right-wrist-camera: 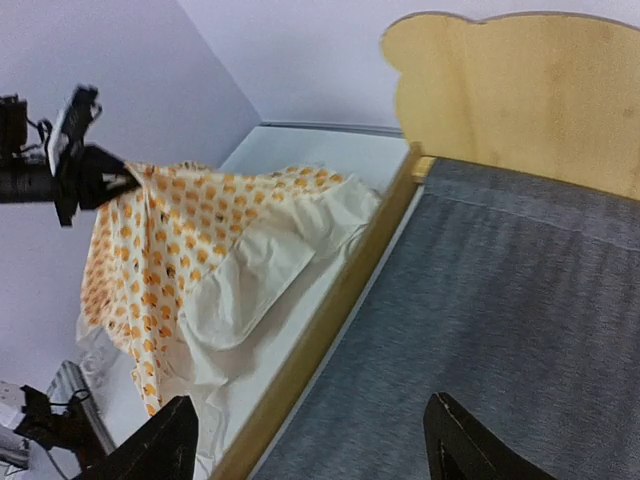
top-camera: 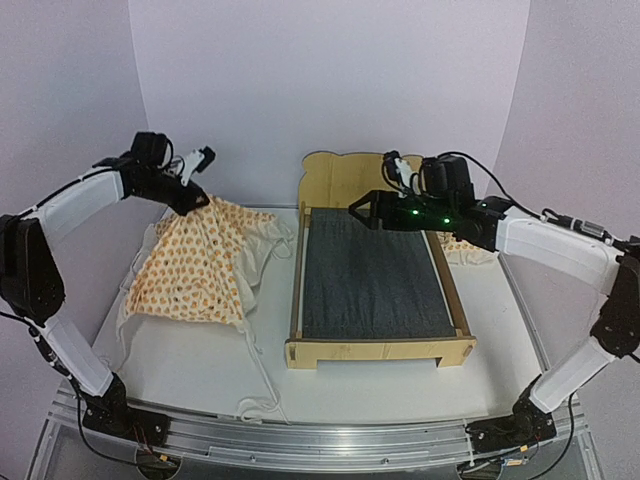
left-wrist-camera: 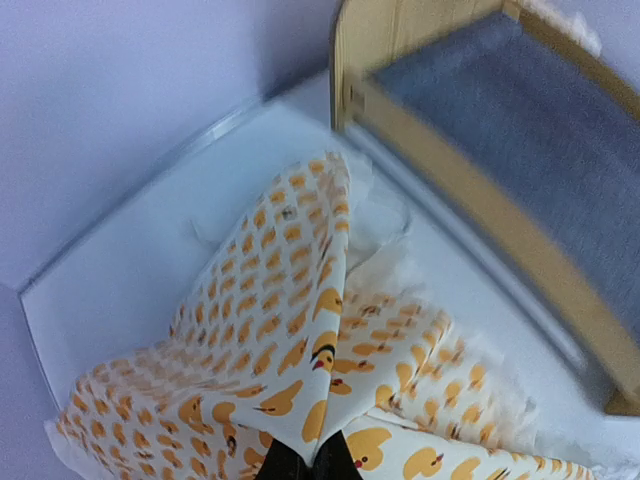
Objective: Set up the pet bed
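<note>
The pet bed (top-camera: pixel 380 350), a light plywood frame with a cloud-shaped headboard (right-wrist-camera: pixel 520 100) and a dark grey fabric base (right-wrist-camera: pixel 500 320), stands mid-table. Nothing lies in it. Left of it lies the duck-patterned cushion cover (top-camera: pixel 200 265) with its white ruffle. My left gripper (top-camera: pixel 197 205) is shut on a corner of it and holds that corner up, so the fabric (left-wrist-camera: pixel 290 330) hangs like a tent. In the left wrist view the jaws of the left gripper (left-wrist-camera: pixel 310 465) pinch the cloth. My right gripper (top-camera: pixel 365 210) hovers open over the bed's head end, and the right gripper (right-wrist-camera: pixel 310 405) has nothing between its fingers.
A small matching pillow (top-camera: pixel 465 250) lies by the bed's right rail, partly hidden by my right arm. White walls close in the back and sides. The bed's left rail (left-wrist-camera: pixel 500 210) runs close to the lifted fabric.
</note>
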You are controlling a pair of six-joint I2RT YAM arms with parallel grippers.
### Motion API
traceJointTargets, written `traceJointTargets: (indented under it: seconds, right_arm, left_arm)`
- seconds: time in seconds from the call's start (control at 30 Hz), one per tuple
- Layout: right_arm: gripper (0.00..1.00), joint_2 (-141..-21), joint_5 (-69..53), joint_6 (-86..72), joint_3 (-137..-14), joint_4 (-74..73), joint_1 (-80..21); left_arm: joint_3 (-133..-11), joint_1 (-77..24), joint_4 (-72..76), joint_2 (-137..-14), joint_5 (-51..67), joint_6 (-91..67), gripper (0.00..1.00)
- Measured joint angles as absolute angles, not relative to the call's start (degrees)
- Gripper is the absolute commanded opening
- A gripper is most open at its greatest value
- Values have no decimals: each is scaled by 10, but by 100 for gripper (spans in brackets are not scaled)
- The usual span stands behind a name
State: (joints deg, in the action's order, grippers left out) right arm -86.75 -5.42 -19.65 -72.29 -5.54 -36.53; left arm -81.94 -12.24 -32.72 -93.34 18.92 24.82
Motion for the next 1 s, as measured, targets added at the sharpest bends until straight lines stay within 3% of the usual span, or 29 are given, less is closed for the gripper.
traceJointTargets:
  seconds: [0.13,0.4,0.57,0.63,0.73,0.77,1.0]
  right_arm:
    - [92,-942,-88,-254,-812,-56,-393]
    - [94,-1105,-181,-317,-1008,-29,-458]
    - [93,-1132,-197,-349,-1025,-23,-482]
    - [75,-1143,-202,-360,-1033,-23,-483]
    - [10,-1162,-215,-370,-1059,-24,-483]
    - [1,-1165,-220,-371,-1065,-24,-483]
    - [0,-1115,-192,-348,-1074,-80,-489]
  left_arm:
    - [-961,-140,-405,-906,244,201,0]
    - [-1097,-228,-487,-899,274,125,0]
    - [-1172,-260,-514,-939,274,88,0]
    - [-1190,-263,-523,-954,273,78,0]
    - [-1212,-264,-535,-971,273,65,0]
    - [-1217,-267,-538,-975,272,61,0]
    - [-1321,-292,-571,-1012,280,44,0]
